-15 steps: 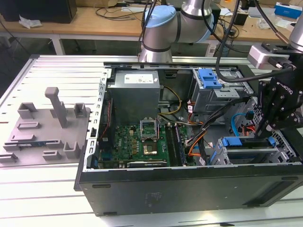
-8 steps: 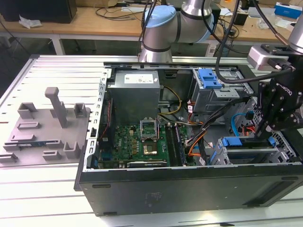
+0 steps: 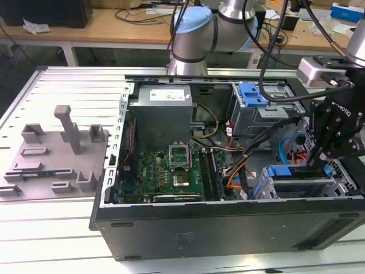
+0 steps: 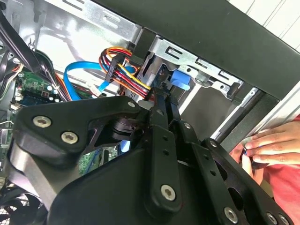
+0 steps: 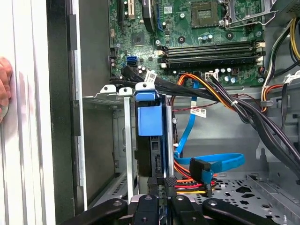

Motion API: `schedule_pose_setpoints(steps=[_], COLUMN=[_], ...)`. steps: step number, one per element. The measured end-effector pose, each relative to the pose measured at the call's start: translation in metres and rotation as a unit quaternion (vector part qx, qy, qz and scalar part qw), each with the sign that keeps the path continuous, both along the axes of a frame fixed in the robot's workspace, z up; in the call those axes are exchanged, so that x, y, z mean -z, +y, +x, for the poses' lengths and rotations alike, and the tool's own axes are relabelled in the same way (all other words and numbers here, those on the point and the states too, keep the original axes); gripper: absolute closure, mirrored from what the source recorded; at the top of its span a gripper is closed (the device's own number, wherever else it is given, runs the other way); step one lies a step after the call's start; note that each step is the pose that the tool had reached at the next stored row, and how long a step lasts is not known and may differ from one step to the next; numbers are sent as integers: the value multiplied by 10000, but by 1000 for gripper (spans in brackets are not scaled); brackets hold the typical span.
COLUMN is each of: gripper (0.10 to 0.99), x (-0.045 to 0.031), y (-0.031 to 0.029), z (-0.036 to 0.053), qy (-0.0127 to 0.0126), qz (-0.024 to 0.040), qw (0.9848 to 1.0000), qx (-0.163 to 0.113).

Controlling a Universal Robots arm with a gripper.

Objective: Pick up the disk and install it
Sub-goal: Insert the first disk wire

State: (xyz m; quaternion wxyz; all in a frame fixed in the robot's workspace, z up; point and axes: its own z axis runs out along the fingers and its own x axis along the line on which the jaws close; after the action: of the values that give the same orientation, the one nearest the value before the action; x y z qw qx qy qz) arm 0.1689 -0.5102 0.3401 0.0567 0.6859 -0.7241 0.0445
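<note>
Slotted aluminium table, open computer case lying on it with the motherboard facing up. A grey fixture block sits well apart on the exterior view's left.

Position: my gripper is down inside the case at the exterior view's right, over the lower drive cage.

Disk: the disk stands on edge in the cage slot between the metal rails, its blue carrier showing at the end away from me. In the exterior view it reads as a blue-framed slab low in the cage.

Jaws: narrow. In the first wrist view the two fingertips pinch the near edge of the disk, so I judge I am holding it, not merely beside it.

Step, as I judge it: seating the disk in its bay; it looks mostly in.

Notes on doing it well:
- Push straight along the rails; any tilt would likely bind the carrier on the cage.
- The blue data cable and the red-yellow power leads lie just beside my fingers. Avoid trapping them.
- A person's hands are outside the case, beyond its edge. Keep force low and motion slow.
- A separate blue latch sits on the upper bay; not my part.
</note>
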Motion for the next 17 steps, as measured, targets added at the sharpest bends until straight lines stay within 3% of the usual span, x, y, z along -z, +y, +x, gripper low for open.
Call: schedule_pose_setpoints(steps=[10,11,12,13,17], gripper=[922,851,851,784,784], x=[38,35,20,-40,-242], y=[8,8,8,8,14], z=[-3,-3,-3,-4,-4], qy=[0,0,0,0,1], qz=[-23,-24,-24,-24,-24], qw=[10000,10000,10000,10000,10000], qx=[-11,-12,-12,-11,-11])
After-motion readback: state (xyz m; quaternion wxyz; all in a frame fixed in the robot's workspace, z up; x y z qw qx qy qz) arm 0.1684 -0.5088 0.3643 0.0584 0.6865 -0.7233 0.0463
